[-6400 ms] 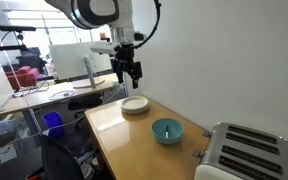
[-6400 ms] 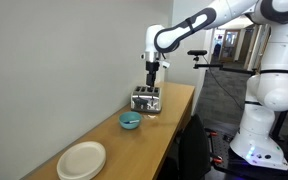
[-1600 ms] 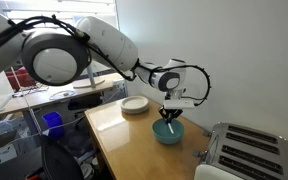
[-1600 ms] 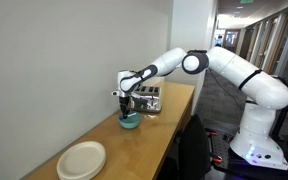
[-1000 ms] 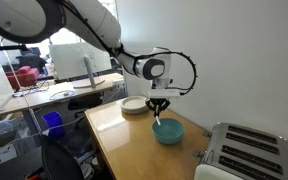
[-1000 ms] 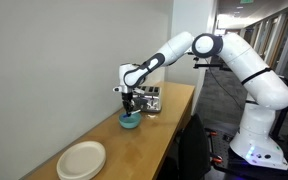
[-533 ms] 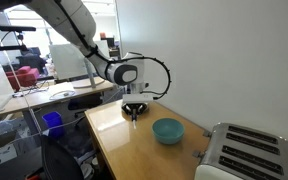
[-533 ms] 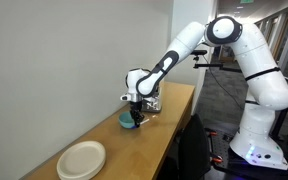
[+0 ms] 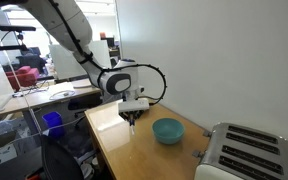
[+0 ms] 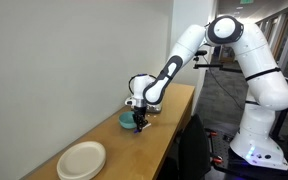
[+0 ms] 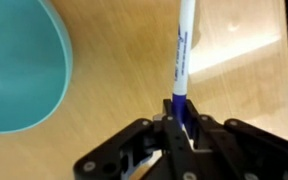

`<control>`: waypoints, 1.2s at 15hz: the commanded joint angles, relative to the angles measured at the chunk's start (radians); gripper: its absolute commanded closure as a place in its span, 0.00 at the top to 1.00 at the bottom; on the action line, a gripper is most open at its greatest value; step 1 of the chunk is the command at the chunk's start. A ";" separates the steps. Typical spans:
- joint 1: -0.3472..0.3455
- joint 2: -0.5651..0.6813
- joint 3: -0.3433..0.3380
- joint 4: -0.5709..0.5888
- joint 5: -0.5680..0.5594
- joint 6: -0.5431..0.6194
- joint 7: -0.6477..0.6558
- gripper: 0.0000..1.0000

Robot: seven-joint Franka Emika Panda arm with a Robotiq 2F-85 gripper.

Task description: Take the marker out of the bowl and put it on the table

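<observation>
Site: an office-type lab space. In an exterior view, open-plan desks (image 9: 39,97) carrying equipment fill the far left, with a blue bin (image 9: 52,121) near them. In an exterior view, a corridor (image 10: 229,45) with glass partitions runs off at far right. The white robot pedestal (image 10: 256,145) stands beside a long wooden counter (image 10: 134,150) set against a plain white wall (image 10: 54,60). Kitchen items on the counter: a toaster (image 9: 246,152) and a plate (image 10: 81,160).

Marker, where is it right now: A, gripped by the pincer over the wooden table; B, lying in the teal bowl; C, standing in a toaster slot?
A: the wrist view shows the pincer shut on the marker over the wooden table, beside the teal bowl.
</observation>
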 commanded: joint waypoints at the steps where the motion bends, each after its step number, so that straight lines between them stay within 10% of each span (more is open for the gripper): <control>1: -0.008 0.047 0.007 0.061 -0.042 -0.012 -0.073 0.04; 15: 0.038 0.089 -0.009 0.049 -0.152 0.001 -0.201 0.04; 16: 0.034 0.091 -0.011 0.038 -0.167 0.008 -0.207 0.39; 18: 0.023 0.083 0.000 0.008 -0.172 0.029 -0.219 0.47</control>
